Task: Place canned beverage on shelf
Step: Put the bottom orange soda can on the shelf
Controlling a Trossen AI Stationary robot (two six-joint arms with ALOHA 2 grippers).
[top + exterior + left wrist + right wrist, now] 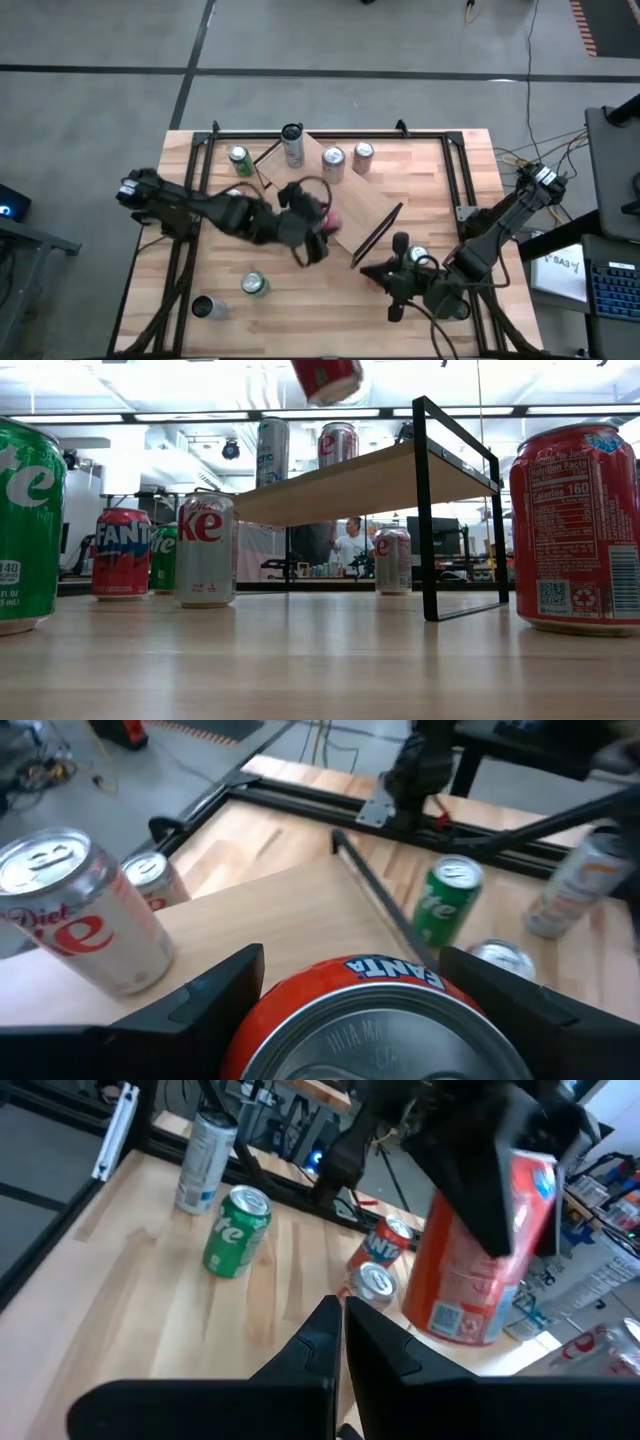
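Overhead, the left gripper (322, 222) holds a Fanta can (385, 1020) above the shelf (362, 205).

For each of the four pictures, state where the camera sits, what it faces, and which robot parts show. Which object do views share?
High: overhead, facing down; both arms, shelf.
Low: table height, facing across; no arm visible, shelf.
Left wrist: behind left gripper, over the shelf, gripping a Fanta can.
Right wrist: behind shut right gripper, facing the left arm.
Shared: that Fanta can.
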